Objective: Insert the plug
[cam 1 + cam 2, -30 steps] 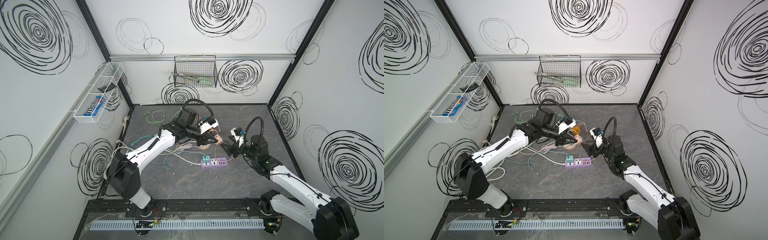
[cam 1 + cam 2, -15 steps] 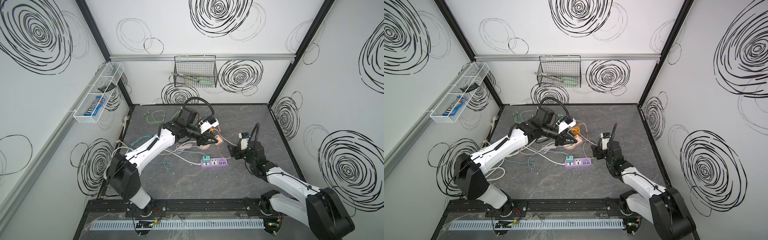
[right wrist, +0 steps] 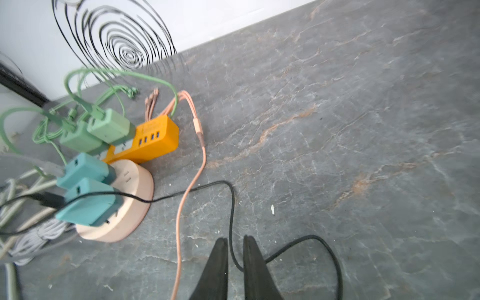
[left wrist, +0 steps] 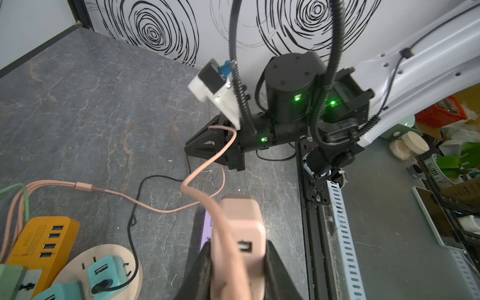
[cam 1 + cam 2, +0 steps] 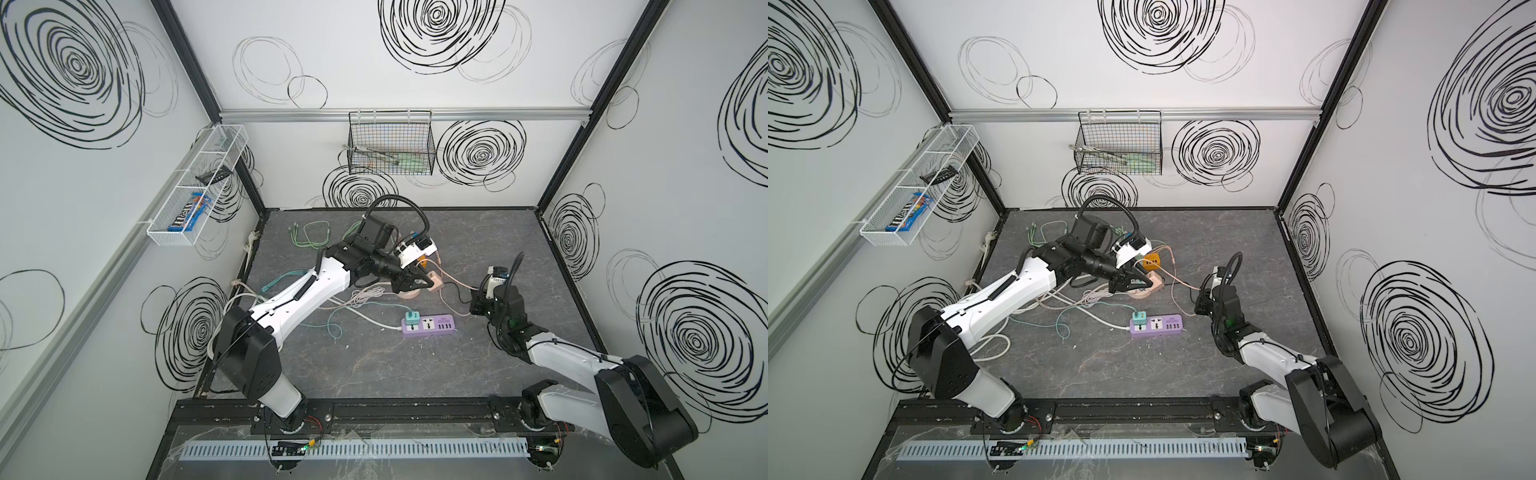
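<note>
The plug point(image 4: 241, 228) is a pink adapter block with a USB port and a pink cable point(image 4: 202, 166) coming out of it. My left gripper point(image 4: 239, 245) is shut on it and holds it above the table, beside the round socket base point(image 5: 409, 294). In both top views the plug point(image 5: 434, 277) point(image 5: 1154, 279) shows at the left gripper's point(image 5: 424, 284) tip. The purple power strip point(image 5: 428, 325) point(image 5: 1156, 325) lies flat nearer the front, with a teal adapter point(image 5: 412, 320) in its left end. My right gripper point(image 3: 235, 240) point(image 5: 473, 309) is low over the table, slightly open above a thin black cable point(image 3: 231, 207).
An orange USB strip point(image 3: 153, 140) and the round socket base point(image 3: 124, 207), both with green and teal adapters plugged in, stand behind the plug. Loose green, white and grey cables point(image 5: 316, 239) spread over the left of the table. A wire basket point(image 5: 390, 143) hangs on the back wall.
My right gripper has dropped toward the table and drawn back to the right. The left arm holds still with the plug.
</note>
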{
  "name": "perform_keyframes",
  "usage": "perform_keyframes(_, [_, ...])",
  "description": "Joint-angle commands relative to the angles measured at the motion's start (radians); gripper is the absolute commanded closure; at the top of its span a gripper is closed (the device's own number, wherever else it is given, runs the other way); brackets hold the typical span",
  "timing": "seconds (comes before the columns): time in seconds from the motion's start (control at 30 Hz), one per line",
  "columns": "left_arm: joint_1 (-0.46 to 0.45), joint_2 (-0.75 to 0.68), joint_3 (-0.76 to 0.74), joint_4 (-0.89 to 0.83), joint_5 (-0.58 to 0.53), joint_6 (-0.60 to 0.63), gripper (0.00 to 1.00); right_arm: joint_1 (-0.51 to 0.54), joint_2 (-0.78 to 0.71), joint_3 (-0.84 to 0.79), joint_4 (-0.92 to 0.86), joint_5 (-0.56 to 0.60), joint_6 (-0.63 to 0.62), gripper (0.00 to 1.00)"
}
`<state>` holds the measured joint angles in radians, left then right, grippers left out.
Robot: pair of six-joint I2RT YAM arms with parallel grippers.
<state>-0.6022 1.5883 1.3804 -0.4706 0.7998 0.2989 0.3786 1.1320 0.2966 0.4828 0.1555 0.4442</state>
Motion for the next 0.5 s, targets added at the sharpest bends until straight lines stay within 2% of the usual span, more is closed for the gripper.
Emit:
perform_keyframes(0.0, [-0.024, -0.016, 0.022, 0.021, -0.066, 0.012, 1.00, -0.022, -0.075, -0.006, 0.036, 0.059, -0.048, 0.99])
perform_keyframes(0.13, [-0.052, -0.005, 0.030, 0.021, -0.143, 0.015, 1.00, -0.108, -0.127, 0.050, -0.012, 0.027, -0.098, 1.00])
perform_keyframes(0.27, [-0.087, 0.014, 0.049, 0.006, -0.214, 0.022, 1.00, -0.217, -0.140, 0.115, 0.030, -0.033, -0.111, 1.00])
perform_keyframes(0.47, [-0.147, 0.060, 0.098, -0.025, -0.382, 0.019, 1.00, -0.361, -0.033, 0.283, 0.127, -0.130, -0.138, 1.00])
